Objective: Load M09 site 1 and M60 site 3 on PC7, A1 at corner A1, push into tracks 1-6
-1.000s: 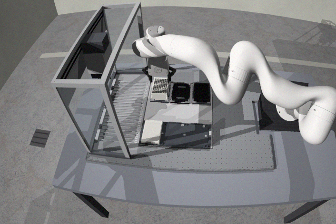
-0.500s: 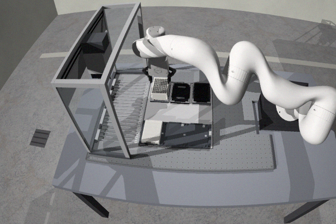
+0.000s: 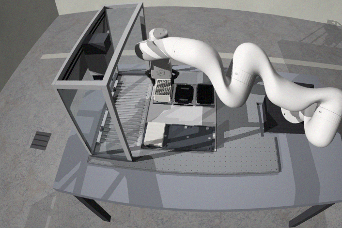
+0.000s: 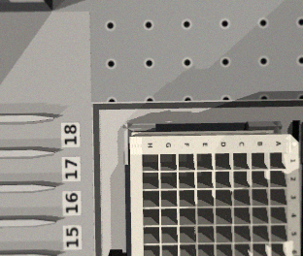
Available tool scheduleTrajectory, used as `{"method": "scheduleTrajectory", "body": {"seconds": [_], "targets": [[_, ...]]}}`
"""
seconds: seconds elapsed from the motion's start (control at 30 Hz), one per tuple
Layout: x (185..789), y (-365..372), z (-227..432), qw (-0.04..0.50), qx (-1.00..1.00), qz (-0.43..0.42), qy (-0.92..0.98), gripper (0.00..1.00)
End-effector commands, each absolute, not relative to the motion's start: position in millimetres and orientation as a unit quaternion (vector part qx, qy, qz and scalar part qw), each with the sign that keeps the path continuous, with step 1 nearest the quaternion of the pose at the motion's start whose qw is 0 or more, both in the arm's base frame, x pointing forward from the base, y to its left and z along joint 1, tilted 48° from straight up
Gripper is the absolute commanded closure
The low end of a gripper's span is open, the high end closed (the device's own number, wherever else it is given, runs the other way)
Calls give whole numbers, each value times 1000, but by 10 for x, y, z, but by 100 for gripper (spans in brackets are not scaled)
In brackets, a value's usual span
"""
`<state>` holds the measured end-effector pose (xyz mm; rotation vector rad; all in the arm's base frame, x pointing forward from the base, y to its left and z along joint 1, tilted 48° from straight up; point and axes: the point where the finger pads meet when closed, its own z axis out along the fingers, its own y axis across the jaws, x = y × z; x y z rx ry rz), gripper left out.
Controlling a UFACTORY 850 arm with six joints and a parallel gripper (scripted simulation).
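Hovering my gripper (image 3: 162, 77), fingers spread wide and holding nothing, above the deep block (image 3: 162, 90) in its nest; 1 of the 2 neighbouring nests holds a dark plate (image 3: 183, 94), and the carrier (image 3: 190, 137) bears 1 pale plate (image 3: 154, 133).

Laboratory automation bay. Shown by a grey perforated metal breadboard (image 3: 242, 153) bolted on a grey bench table (image 3: 193, 192) at frame centre; a glass-walled, grey-framed instrument enclosure (image 3: 118, 54) at left, fitted with parallel loading rails (image 3: 130, 103) and numbered track labels (image 4: 72, 184); a white 96-well deep-well block (image 4: 214, 194) with lettered columns and numbered rows, seated in a row of black nests (image 3: 183, 94); a white six-joint robot arm (image 3: 248, 76) reaching from the right. Bare concrete floor (image 3: 27, 109) around.
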<state>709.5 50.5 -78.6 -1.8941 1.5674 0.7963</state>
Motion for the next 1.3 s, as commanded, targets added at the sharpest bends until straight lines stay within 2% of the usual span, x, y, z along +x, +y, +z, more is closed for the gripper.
{"method": "scheduleTrajectory", "body": {"seconds": [0.0, 1.27], "targets": [[7102, 521, -799, 276, -705, 295, 583, 0], [7081, 678, -943, 276, -705, 295, 583, 0]]}}
